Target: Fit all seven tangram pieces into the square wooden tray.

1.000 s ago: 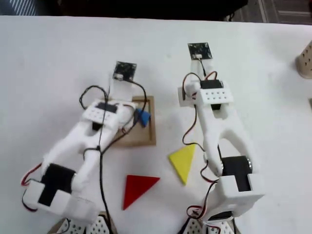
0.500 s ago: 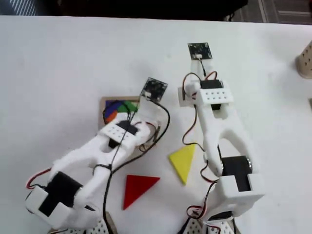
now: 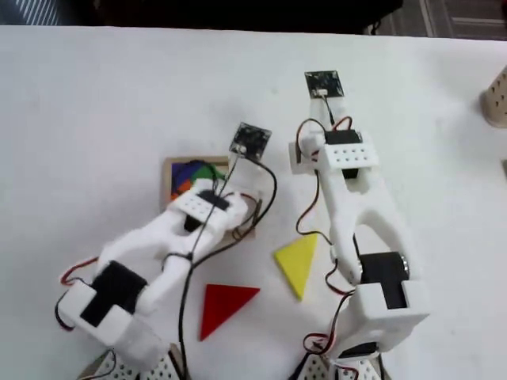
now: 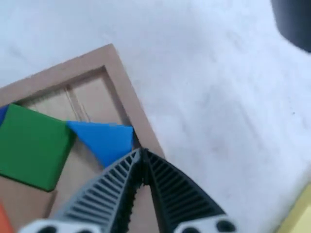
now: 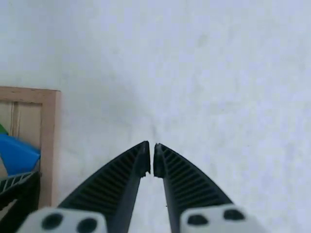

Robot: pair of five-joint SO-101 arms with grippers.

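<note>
Status: partly complete. The square wooden tray sits on the tabletop beneath the left arm.

Pieces counted in the tray: four.
- one green square
- one blue triangle, touching the green square's corner and lying against the tray rim
- one orange piece
- one dark blue piece

Pieces counted outside the tray: two, the red triangle and the yellow triangle, both flat on the tabletop and well apart from each other.

Total counted: six of seven. The left arm covers part of the tray, so the seventh may lie beneath it.

The left tool is clenched on nothing, over the tray rim just beside the blue triangle. The right tool is likewise clenched and empty, over bare tabletop beside the tray.

Judged outstanding: placing the red and yellow triangles.
</note>
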